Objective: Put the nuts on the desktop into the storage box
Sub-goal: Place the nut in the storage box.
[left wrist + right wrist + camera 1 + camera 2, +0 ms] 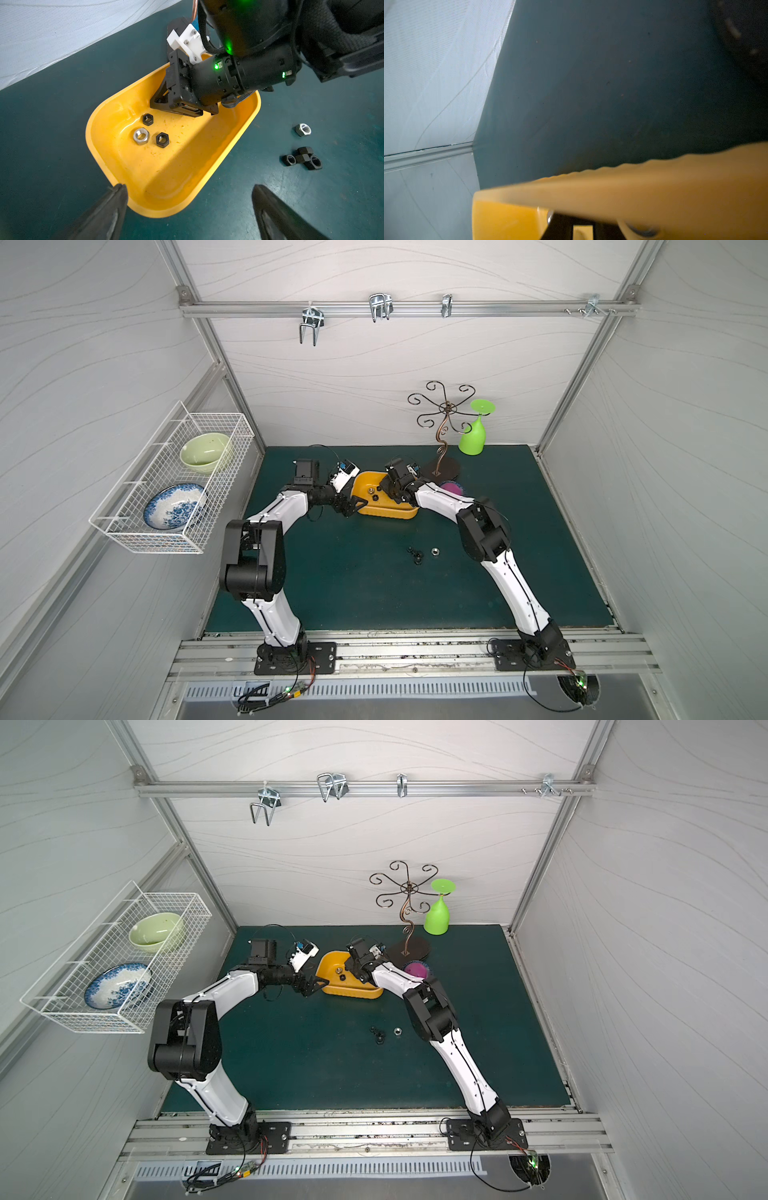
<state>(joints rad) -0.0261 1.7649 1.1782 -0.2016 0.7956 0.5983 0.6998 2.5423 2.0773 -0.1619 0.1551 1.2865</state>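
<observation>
Drop-off at the box (166, 174): right end effector (185, 109) down inside, more nuts (415, 553) waiting on the desk (353, 580).

The right end effector sits low in the box, jaws clenched; whether a nut is pinched between them cannot be told. Three nuts lie on the box floor just beside it. On the desk, well apart from the box, lie a silver nut (303, 129) and a clump (302, 159) of black ones touching each other. The left end effector (189, 187) hovers at the box's end, jaws wide and empty. I judge this the release step: next the right jaws should part if they carry anything, rise clear of the wall, and go to the clump, where taking one nut from several touching calls for a narrow pinch.
</observation>
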